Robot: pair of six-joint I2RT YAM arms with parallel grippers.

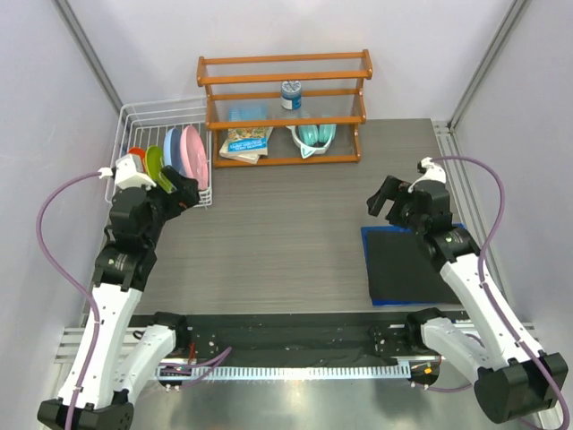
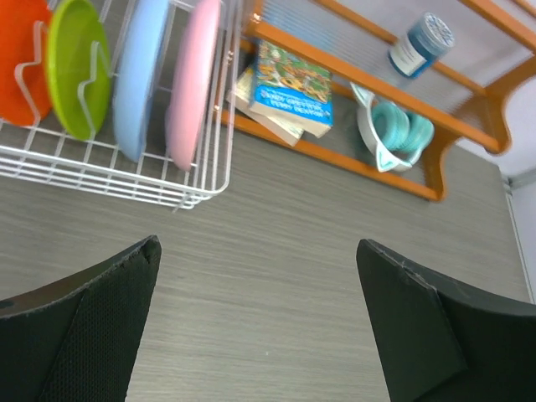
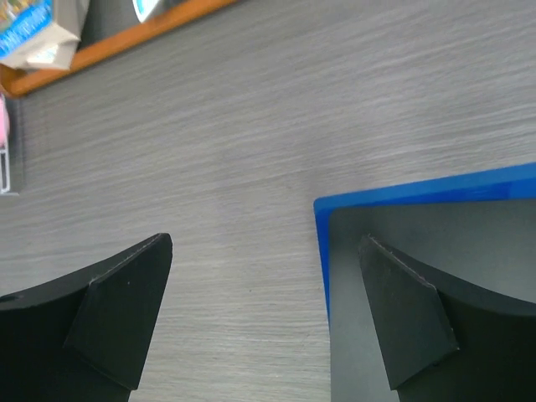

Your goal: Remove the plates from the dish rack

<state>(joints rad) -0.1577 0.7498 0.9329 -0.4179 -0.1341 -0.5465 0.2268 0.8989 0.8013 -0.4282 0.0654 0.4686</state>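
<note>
Hidden: in left wrist view, orange plate [image 2: 18, 59] cut off by left frame edge; in top view, left arm covers plates' near edges.
Plates upright on edge between tines, left to right: orange plate, lime green plate [image 2: 75, 63], light blue plate [image 2: 138, 75], pink plate [image 2: 191, 84].
White wire dish rack [image 1: 134, 118] sits in far-left table corner.
left gripper [image 2: 258, 247] spread wide, nothing held, near rack's near-right corner.
right gripper [image 3: 266, 243] spread wide, nothing held, above black mat [image 1: 407, 264], blue-edged.
Grey wood-grain table [image 1: 286, 233]; wooden shelf [image 1: 282, 76] far centre; pale walls.
</note>
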